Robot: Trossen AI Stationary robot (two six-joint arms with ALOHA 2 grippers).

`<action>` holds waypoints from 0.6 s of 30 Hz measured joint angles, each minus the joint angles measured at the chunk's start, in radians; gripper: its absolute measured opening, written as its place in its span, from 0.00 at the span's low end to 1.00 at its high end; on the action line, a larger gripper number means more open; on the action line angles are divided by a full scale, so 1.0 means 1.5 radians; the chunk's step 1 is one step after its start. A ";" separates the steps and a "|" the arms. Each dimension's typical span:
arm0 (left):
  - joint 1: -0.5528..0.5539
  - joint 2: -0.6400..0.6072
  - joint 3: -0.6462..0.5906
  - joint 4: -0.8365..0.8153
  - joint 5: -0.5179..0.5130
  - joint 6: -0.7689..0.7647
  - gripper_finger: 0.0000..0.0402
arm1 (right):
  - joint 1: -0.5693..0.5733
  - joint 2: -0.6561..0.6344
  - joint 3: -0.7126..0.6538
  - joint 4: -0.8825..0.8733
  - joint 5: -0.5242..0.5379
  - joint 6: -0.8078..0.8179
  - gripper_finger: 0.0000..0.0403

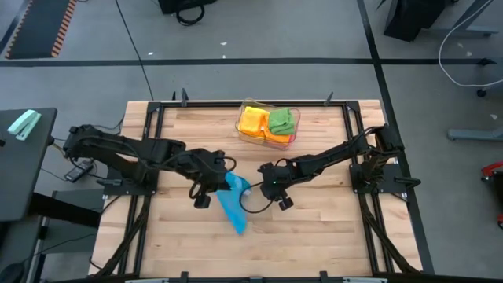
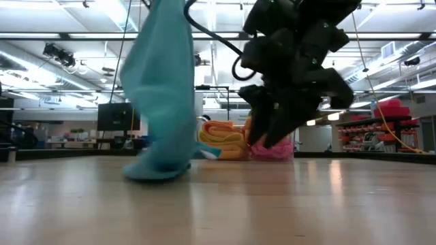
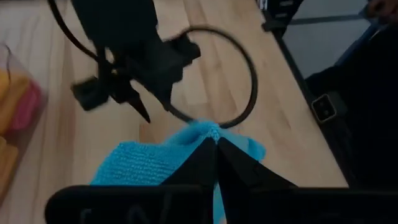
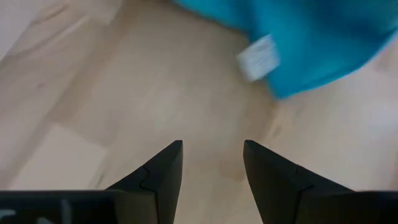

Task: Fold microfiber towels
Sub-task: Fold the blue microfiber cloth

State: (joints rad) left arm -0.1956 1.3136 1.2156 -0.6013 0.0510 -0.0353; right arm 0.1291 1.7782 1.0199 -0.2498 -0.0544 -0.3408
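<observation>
The left end effector (image 3: 216,146) is pinching the blue microfiber towel (image 1: 233,203), dangling it onto the tabletop (image 1: 314,228); the right end effector (image 4: 211,163) is hovering nearby, fingers apart, empty.

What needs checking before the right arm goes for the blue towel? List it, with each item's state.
1. Left tool shut on the blue towel: ok, its fingers meet on a bunched edge.
2. Towel lifted off the table: not ok, it hangs from the left tool but its lower end rests on the wood in the low view.
3. Right tool open: ok, there is a gap between its fingers and nothing in it.
4. Right tool close to the towel: ok, it is just beside it, not touching.
5. Free corner to grasp: ok, the towel's lower corner shows.
6. Clear tray of other towels out of the way: ok, at the far edge.
</observation>
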 joint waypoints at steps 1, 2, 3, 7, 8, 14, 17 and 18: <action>-0.002 0.000 0.009 -0.002 0.000 0.001 0.05 | 0.000 0.000 0.000 -0.015 -0.010 0.000 0.44; -0.004 0.001 0.022 -0.006 -0.001 -0.003 0.05 | 0.002 0.000 0.000 -0.031 -0.021 0.000 0.44; -0.006 0.001 0.037 -0.017 0.003 -0.007 0.04 | 0.003 0.000 0.000 -0.047 -0.028 0.000 0.44; -0.008 0.001 0.098 -0.066 0.054 -0.074 0.02 | 0.012 0.000 0.000 -0.129 -0.034 0.015 0.44; -0.008 0.000 0.108 -0.075 0.067 -0.101 0.02 | 0.016 0.000 0.000 -0.142 -0.034 0.020 0.44; -0.008 0.001 0.142 -0.121 0.176 -0.189 0.08 | 0.032 0.000 0.000 -0.137 -0.034 0.021 0.44; -0.008 0.001 0.142 -0.126 0.179 -0.178 0.09 | 0.033 0.000 0.000 -0.105 -0.034 0.016 0.44; -0.008 0.001 0.142 -0.130 0.179 -0.174 0.09 | 0.033 0.000 0.000 -0.092 -0.034 0.017 0.44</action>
State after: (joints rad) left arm -0.2073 1.3148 1.4284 -0.7964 0.3189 -0.2969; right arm 0.1780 1.7782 1.0199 -0.3874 -0.1051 -0.3160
